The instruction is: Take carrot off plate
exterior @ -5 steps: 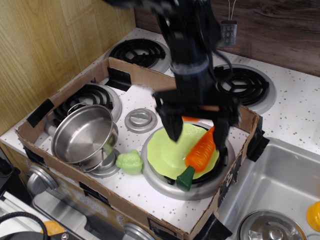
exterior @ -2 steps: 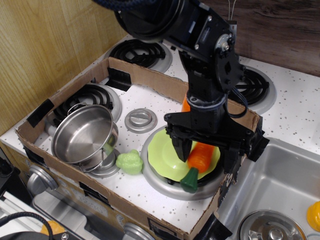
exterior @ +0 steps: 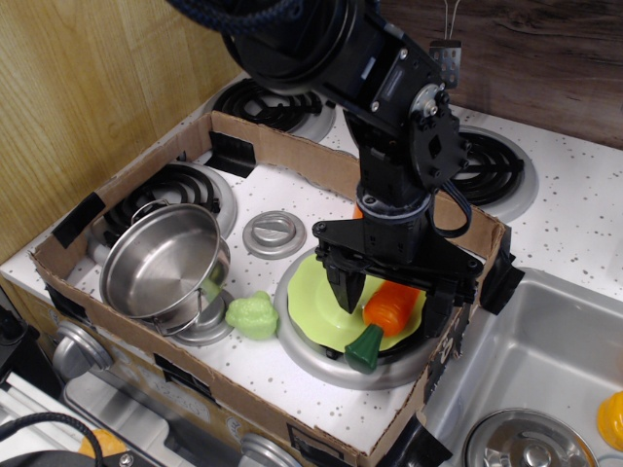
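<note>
The orange carrot (exterior: 391, 305) with its dark green stem end (exterior: 364, 348) lies on the right side of the lime-green plate (exterior: 313, 294), stem hanging over the plate's front rim. My black gripper (exterior: 388, 297) hangs straight above it, open, with one finger (exterior: 343, 285) left of the carrot over the plate and the other finger (exterior: 435, 309) to its right. The fingers straddle the carrot's upper part; its tip is hidden behind the gripper. I cannot tell if the fingers touch it.
A cardboard tray wall (exterior: 440, 350) rings the stovetop area, close to my right finger. A steel pot (exterior: 164, 263) stands at the left, a small lumpy pale-green toy (exterior: 253, 315) beside the plate, a grey burner cap (exterior: 274, 233) behind. A sink (exterior: 545, 370) lies to the right.
My gripper has moved down over the plate, from above the carrot to straddling it. The carrot and plate have stayed about where they were.
</note>
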Controlling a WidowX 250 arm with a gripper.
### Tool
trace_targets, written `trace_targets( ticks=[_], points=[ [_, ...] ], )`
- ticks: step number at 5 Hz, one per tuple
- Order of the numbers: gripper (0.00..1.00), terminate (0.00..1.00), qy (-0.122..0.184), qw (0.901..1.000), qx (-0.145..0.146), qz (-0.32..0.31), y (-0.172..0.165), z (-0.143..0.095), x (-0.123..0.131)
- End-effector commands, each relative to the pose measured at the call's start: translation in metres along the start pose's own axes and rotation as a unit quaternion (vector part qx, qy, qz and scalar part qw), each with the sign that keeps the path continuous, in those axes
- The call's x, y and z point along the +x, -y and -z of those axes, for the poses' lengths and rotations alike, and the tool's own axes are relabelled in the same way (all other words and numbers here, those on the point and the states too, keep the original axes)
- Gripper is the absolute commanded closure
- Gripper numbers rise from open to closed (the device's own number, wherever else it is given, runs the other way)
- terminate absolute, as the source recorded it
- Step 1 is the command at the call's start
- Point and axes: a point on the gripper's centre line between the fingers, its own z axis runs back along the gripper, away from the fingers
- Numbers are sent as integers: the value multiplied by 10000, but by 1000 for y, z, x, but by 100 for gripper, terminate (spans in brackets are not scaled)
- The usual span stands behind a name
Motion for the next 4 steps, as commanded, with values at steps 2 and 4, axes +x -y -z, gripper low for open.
trace_targets(
  ticks=[2, 4],
  points=[
    [100, 0, 136, 9998, 2, -173, -2, 6, 17],
    [100, 0, 274, 9970, -162, -707, -8, -36, 27]
  ],
)
